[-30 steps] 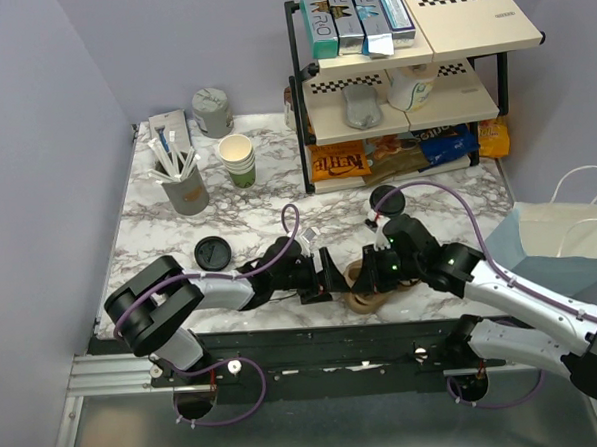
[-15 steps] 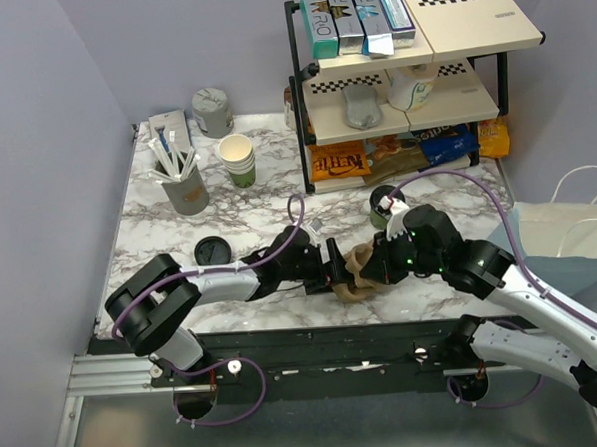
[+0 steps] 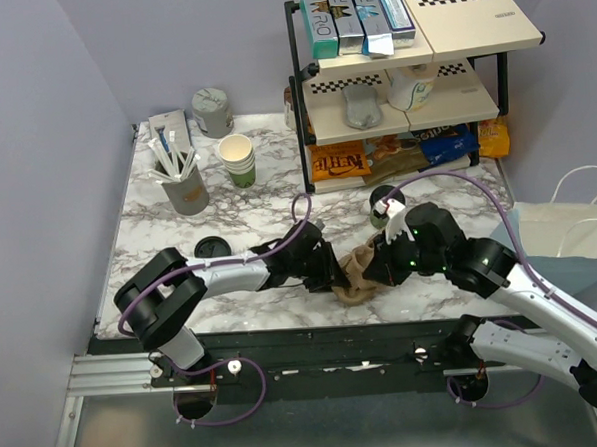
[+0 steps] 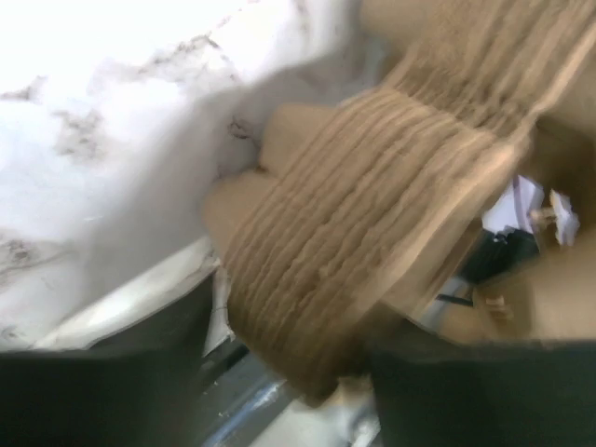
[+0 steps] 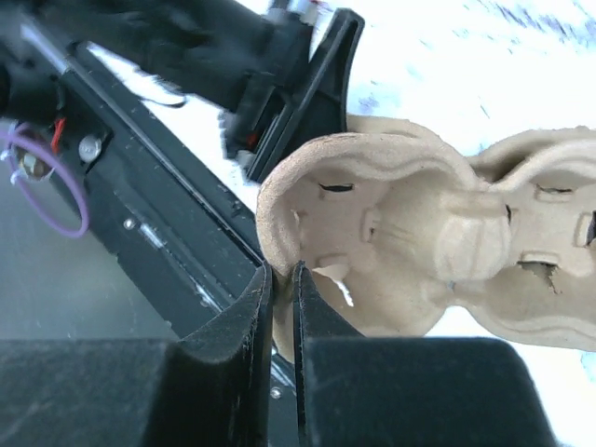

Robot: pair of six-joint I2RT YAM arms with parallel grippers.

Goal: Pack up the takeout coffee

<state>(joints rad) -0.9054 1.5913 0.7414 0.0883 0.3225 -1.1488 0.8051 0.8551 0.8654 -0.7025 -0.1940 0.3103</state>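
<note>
Marbled desk [image 3: 248, 211] carries a pulp cup carrier [image 5: 391, 247]; right hand [image 5: 282, 272] pinches its rim; left hand [image 3: 331, 273] straddles the same end, grip impossible to tell; takeout coffee [image 3: 381, 196] stands behind, near the rack [image 3: 467, 94].

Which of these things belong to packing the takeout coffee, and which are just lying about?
Job: takeout coffee; pulp cup carrier, pinched by the right gripper; probably the paper bag.
Lying about: stack of lidless cups; loose black lid; grey holder of white sticks; grey canister; shelf rack.
</note>
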